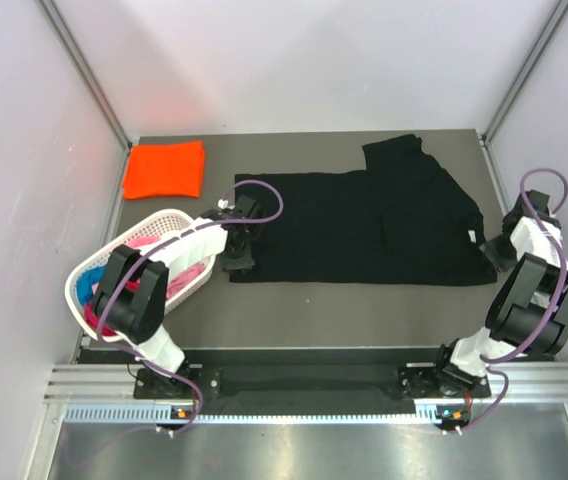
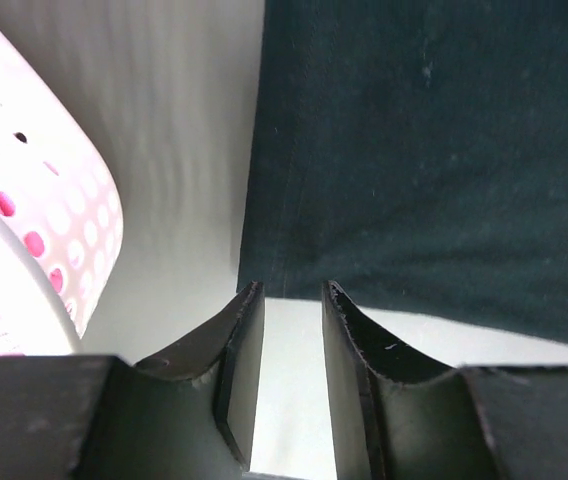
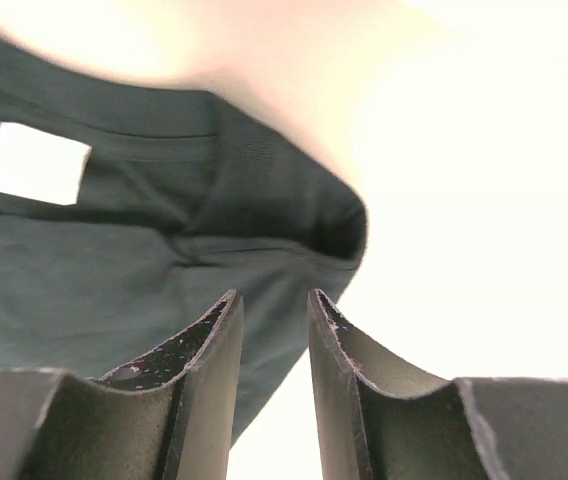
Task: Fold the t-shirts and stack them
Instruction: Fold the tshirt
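No text, brand, number or sign can be read anywhere. The only label is a small white tag (image 3: 34, 163) at the neck of the black shirt (image 3: 114, 290). It looks blank in the right wrist view, and in the top view it is too small to make out.

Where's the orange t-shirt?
Top view: the bright orange cloth t-shirt lies folded at the far left corner of the table, beyond the white plastic lattice basket.
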Motion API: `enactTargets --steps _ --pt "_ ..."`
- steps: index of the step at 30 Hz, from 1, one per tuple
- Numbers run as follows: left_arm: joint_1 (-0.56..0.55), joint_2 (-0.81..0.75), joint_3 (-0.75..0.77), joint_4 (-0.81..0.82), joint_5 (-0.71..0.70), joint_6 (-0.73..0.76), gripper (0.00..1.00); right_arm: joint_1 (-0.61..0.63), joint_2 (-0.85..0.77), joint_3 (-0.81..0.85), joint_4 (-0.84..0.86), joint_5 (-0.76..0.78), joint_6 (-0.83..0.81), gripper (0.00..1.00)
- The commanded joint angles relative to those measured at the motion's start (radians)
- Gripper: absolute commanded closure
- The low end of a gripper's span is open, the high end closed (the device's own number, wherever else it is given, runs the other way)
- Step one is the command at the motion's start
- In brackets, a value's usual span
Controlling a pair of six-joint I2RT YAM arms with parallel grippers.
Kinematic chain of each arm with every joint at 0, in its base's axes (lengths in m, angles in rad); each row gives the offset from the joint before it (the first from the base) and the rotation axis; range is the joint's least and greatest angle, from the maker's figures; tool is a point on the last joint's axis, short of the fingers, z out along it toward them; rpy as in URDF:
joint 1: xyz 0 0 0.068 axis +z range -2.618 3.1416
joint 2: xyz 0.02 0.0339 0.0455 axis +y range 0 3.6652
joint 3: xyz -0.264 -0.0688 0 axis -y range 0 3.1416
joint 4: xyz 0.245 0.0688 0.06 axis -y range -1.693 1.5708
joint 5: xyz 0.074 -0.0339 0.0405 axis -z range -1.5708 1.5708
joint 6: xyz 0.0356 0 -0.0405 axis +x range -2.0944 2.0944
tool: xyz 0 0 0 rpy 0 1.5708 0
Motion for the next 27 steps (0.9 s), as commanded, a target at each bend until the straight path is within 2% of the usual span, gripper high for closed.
enactTargets --steps 1,9,17,21,25,26,27 --pt "-0.003 0.005 -0.003 0.057 -0.054 -0.052 0.64 -0.021 0.006 -0.020 0.037 0.015 -0.030 0.67" --pt "0.000 0.005 -0.034 0.114 -0.083 -0.095 0.65 -0.084 0.040 -0.027 0.074 0.051 -0.073 0.67" --pt "0.001 -0.002 -0.014 0.079 -0.122 -0.005 0.63 -0.088 0.069 -0.049 0.126 0.039 -0.068 0.70" --pt "0.000 -0.094 -0.038 0.100 -0.091 0.038 0.55 -0.119 0.127 -0.052 0.117 0.042 -0.053 0.80" --pt "0.003 -0.119 -0.038 0.102 -0.045 0.053 0.55 -0.151 0.131 -0.063 0.135 0.087 -0.044 1.00" --pt "0.020 -0.116 -0.037 0.109 -0.010 0.053 0.55 -0.156 0.128 -0.064 0.144 0.093 -0.048 1.00" --pt "0.038 -0.119 -0.052 0.126 0.135 0.059 0.57 -0.160 0.123 -0.064 0.144 0.108 -0.050 1.00"
